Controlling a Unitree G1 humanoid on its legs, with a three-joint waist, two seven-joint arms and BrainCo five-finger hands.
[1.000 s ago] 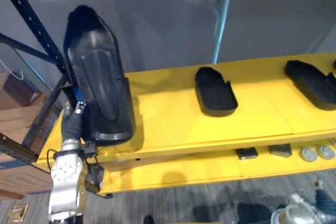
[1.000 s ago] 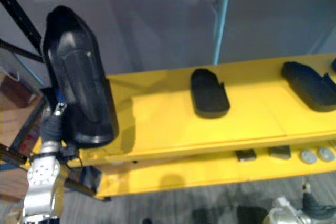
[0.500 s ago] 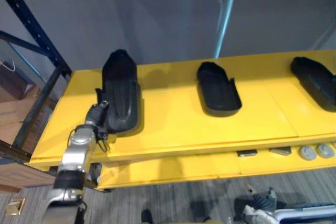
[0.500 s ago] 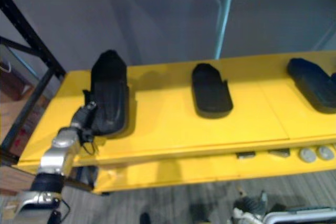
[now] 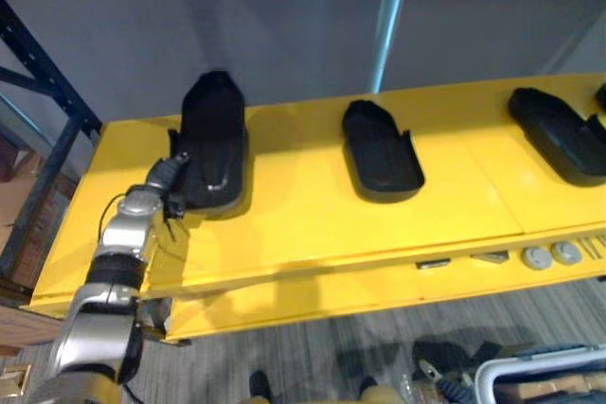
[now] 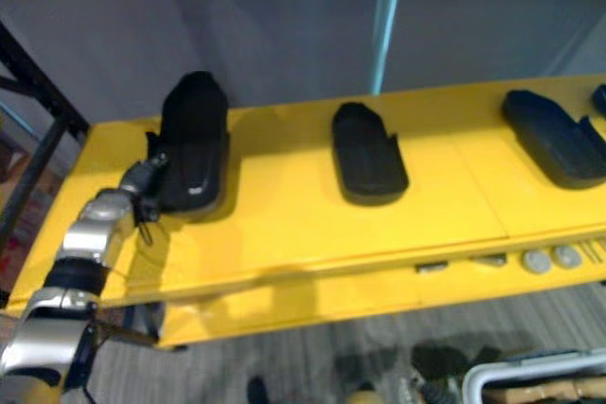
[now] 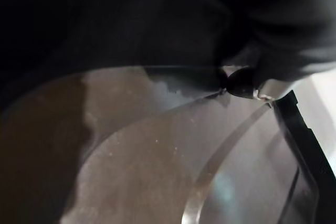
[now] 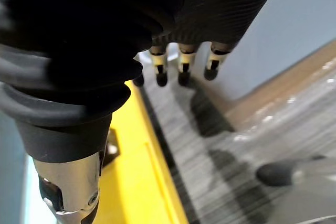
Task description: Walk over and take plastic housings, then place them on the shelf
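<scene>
Where the carried housing lies: black plastic housing [image 5: 213, 139] at the left end of the yellow shelf [image 5: 303, 224], long axis running front to back.
Left hand: left hand [image 5: 169, 177] at the housing's near left edge, touching it. One dark fingertip [image 7: 241, 82] shows against the glossy surface. Whether it grips cannot be told.
Right hand: right hand [image 8: 182, 66] hangs low beside the shelf edge, above the carpeted floor [image 8: 236, 145], fingers straight, holding nothing.
Other housings: middle housing [image 5: 382, 150] and right housing [image 5: 559, 134] on the same shelf, well apart.
Lower ledge: two grey discs [image 5: 549, 254].
</scene>
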